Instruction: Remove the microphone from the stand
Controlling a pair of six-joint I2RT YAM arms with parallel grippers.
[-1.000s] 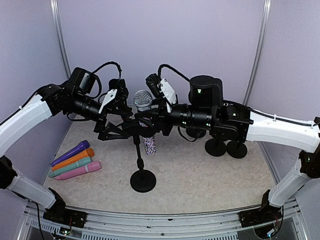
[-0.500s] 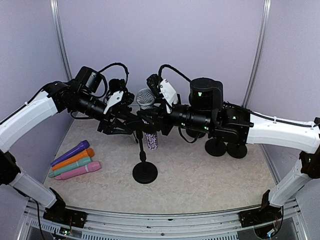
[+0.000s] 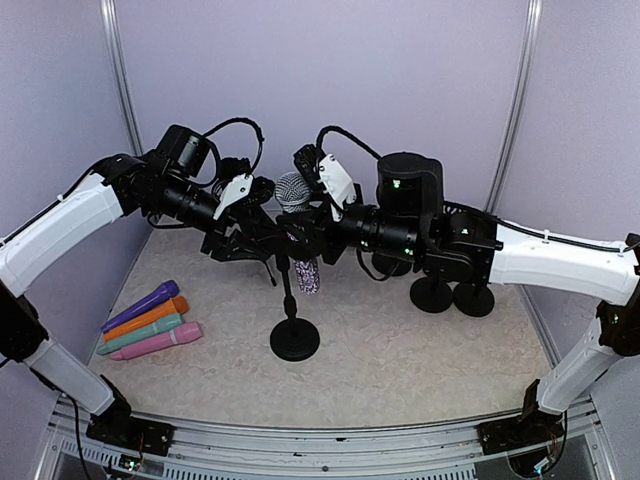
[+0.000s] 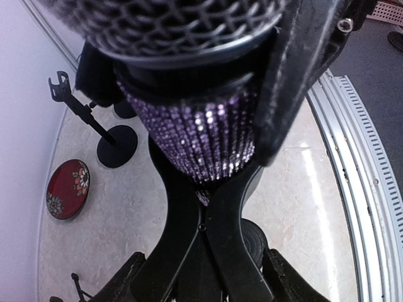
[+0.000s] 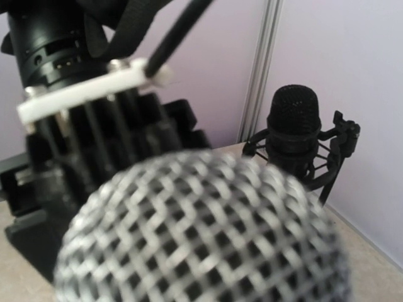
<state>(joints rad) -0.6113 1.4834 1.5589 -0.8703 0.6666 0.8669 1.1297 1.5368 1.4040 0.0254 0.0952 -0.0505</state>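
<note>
The microphone has a silver mesh head point(image 3: 291, 190) and a purple glitter body point(image 3: 306, 273) point(image 4: 195, 135). It sits in the black clip point(image 4: 203, 236) of the stand point(image 3: 294, 338), whose pole leans and ends in a round base. My right gripper point(image 3: 308, 236) reaches in from the right and is shut on the microphone's body just under the head. One of its dark fingers point(image 4: 296, 82) presses the glitter. My left gripper point(image 3: 258, 243) point(image 4: 204, 280) comes in from the left, its fingers point(image 4: 119, 283) closed on either side of the clip's handles. The mesh head point(image 5: 201, 233) hides the right fingers in the right wrist view.
Several coloured microphones point(image 3: 150, 322) lie at the left of the table. Round black stand bases point(image 3: 450, 296) stand right of centre. A black microphone in a shock mount point(image 5: 293, 129) stands at the back. Another stand point(image 4: 94, 123) and a red patterned plate point(image 4: 68, 187) are nearby.
Both arms have carried the microphone and stand a little back and to the right; the stand's base slid that way. My left gripper closed from wide open onto the clip's handles.
</note>
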